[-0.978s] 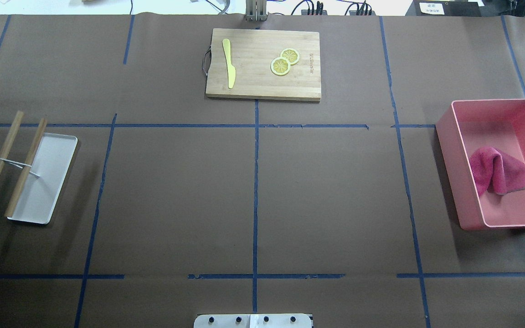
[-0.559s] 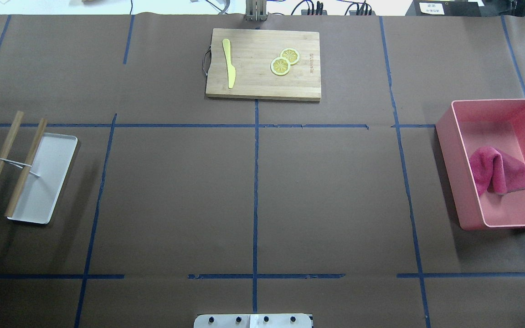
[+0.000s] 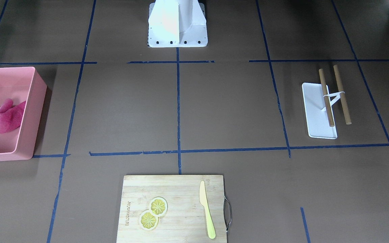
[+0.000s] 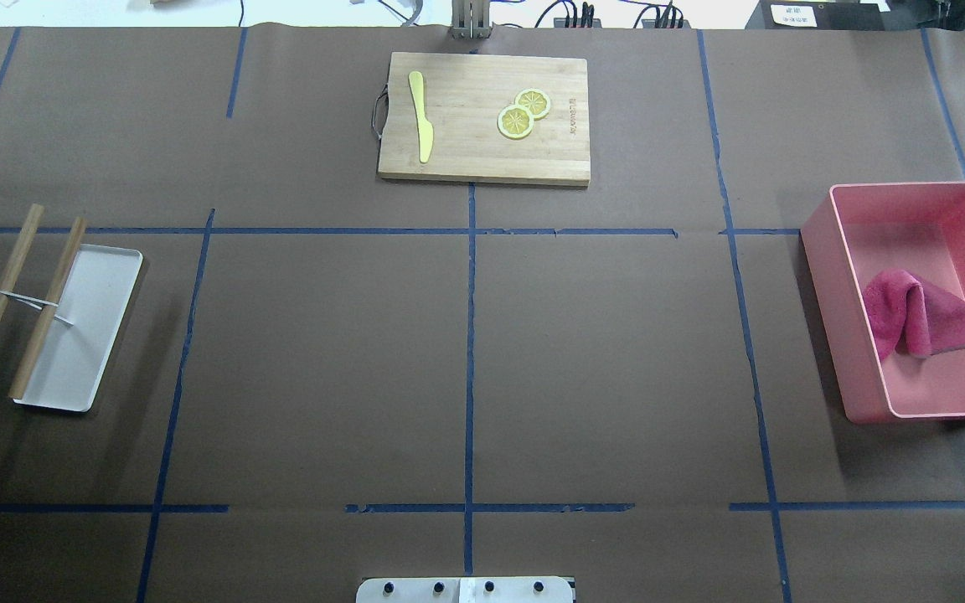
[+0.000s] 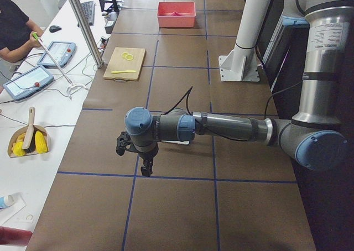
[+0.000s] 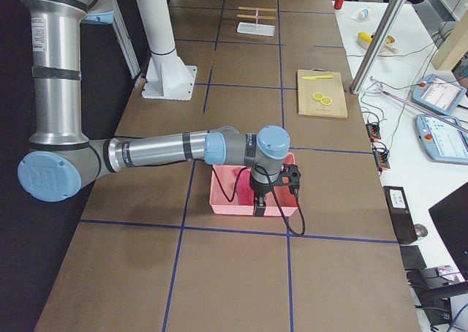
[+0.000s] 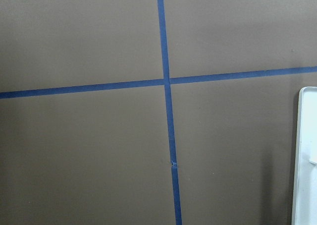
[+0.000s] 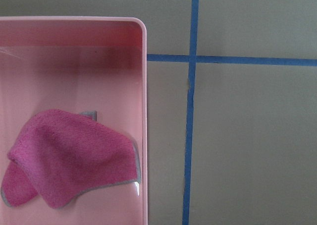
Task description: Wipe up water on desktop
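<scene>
The dark-brown desktop (image 4: 323,360) with blue tape lines fills the overhead view; I see no water on it. A magenta cloth (image 4: 914,322) lies crumpled in a pink bin (image 4: 822,251) at the right edge, and it also shows in the right wrist view (image 8: 69,158). My right gripper (image 6: 274,189) hangs over the bin's outer rim in the exterior right view only. My left gripper (image 5: 135,154) hovers above bare desktop near a tape crossing in the exterior left view only. I cannot tell whether either is open or shut.
A bamboo cutting board (image 4: 482,117) with a yellow knife (image 4: 422,117) and two lemon slices (image 4: 523,113) lies at the far centre. A white tray (image 4: 93,335) with two wooden sticks (image 4: 1,297) sits at the left. An operator (image 5: 14,30) sits at a side desk.
</scene>
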Robot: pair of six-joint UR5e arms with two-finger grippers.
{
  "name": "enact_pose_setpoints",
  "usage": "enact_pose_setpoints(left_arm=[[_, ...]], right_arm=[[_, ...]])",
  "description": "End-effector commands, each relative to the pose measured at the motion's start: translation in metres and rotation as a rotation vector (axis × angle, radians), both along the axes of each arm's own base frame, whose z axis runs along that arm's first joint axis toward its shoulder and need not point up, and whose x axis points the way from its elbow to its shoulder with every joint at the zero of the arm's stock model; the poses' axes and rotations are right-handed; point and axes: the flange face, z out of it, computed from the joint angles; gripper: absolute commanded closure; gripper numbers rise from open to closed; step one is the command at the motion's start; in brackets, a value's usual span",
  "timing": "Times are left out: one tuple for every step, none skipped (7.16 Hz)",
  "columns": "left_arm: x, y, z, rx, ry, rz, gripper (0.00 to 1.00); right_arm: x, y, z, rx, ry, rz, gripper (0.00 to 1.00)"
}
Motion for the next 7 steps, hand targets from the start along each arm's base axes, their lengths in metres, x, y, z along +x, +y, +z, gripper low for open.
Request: enact_pose_setpoints(left_arm=[[0.001,-0.001,-0.003,0.005,-0.001,0.003,0.0],[0.001,-0.002,-0.006,0.012,-0.002,0.004,0.0],[0.0,0.0,-0.004,0.009,-0.001,0.002,0.0],[0.001,0.0,-0.004,0.009,-0.002,0.004,0.0],[0.001,-0.002,-0.012,0.026,-0.002,0.004,0.0],[0.001,-0.004,-0.015,0.033,-0.002,0.004,0.0],[0.001,-0.005,-0.016,0.038,-0.001,0.005,0.0]], right_arm=[[0.0,0.002,0.001,-0.002,-0.001,0.0,0.0],[0.0,0.002,0.001,-0.002,-0.001,0.0,0.0],[0.0,0.003,0.003,-0.006,-0.001,0.0,0.0],[0.0,0.004,0.005,-0.011,0.0,0.0,0.0],[0.0,0.004,0.006,-0.013,0.0,0.0,0.0],[0.0,0.002,0.004,-0.008,0.0,0.0,0.0],[-0.001,0.002,0.004,-0.008,0.0,-0.002,0.0]])
